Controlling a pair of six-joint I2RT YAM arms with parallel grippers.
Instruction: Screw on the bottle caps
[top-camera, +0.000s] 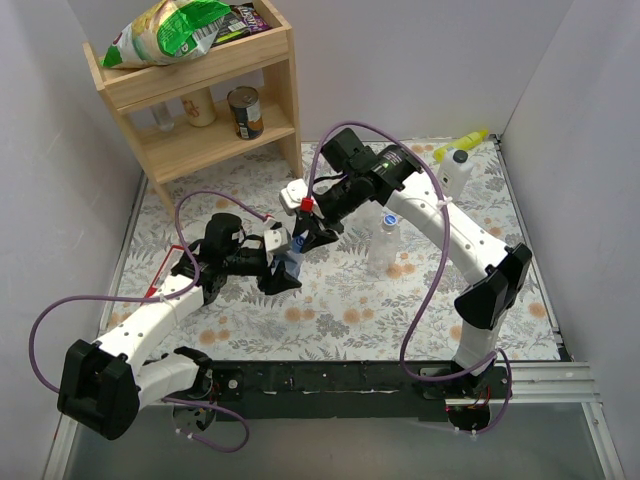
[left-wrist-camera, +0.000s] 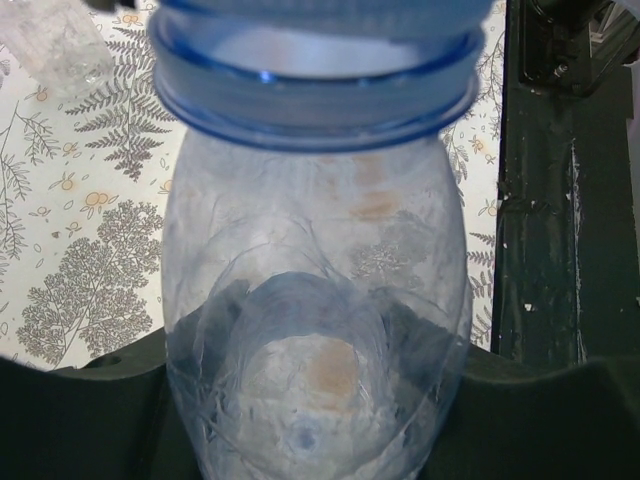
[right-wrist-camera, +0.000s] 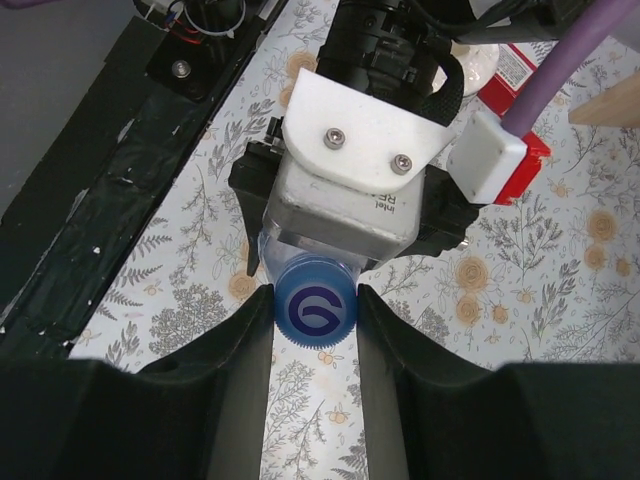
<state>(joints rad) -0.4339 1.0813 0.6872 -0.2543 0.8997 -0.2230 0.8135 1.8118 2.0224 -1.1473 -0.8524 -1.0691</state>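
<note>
A clear bottle (left-wrist-camera: 315, 300) is held in my left gripper (left-wrist-camera: 315, 400), which is shut on its lower body. In the top view that bottle (top-camera: 292, 262) sits just left of the mat's middle, between the two grippers. A blue bottle cap (right-wrist-camera: 315, 310) with a dark swirl logo sits on the bottle's neck. My right gripper (right-wrist-camera: 315, 322) comes down from above, shut on the cap, both fingers (right-wrist-camera: 240, 345) pressed against its ribbed sides. A second clear bottle (top-camera: 383, 240) stands upright to the right, apart from both grippers.
A white bottle with a dark cap (top-camera: 458, 165) stands at the back right. The wooden shelf (top-camera: 270, 75) at the back left holds a tin can (top-camera: 245, 112) and a snack bag (top-camera: 165, 30). A black strip (top-camera: 350, 378) edges the near side of the floral mat.
</note>
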